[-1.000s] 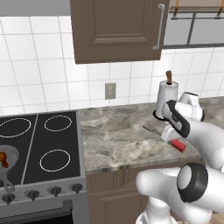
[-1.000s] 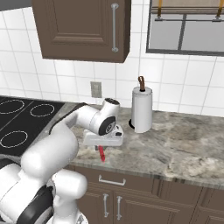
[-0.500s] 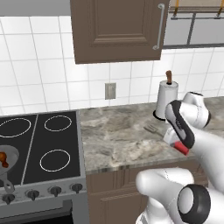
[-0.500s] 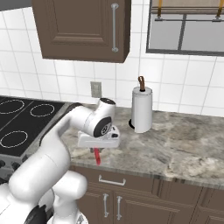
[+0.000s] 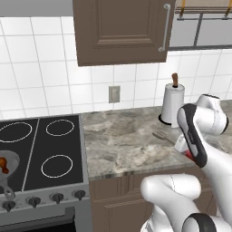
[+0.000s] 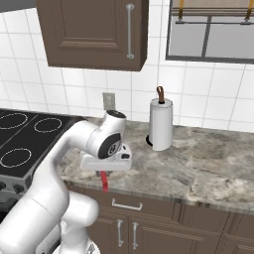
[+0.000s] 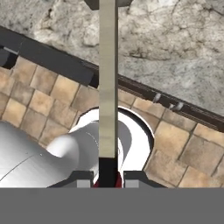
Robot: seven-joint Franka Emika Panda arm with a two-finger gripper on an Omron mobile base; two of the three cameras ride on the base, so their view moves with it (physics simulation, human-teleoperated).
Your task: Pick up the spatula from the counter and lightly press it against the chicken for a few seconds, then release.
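Red-handled spatula (image 6: 104, 181) sits pinched in the gripper (image 6: 106, 167) over the counter's (image 5: 122, 145) front edge; chicken (image 5: 3, 164) lies well left, on the stove (image 5: 45, 149).

Kitchen with stove (image 5: 41, 149), cabinets (image 5: 120, 31)

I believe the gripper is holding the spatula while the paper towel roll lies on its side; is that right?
Not quite: the paper towel roll stands upright, as the right base view shows. The gripper does hold the spatula.
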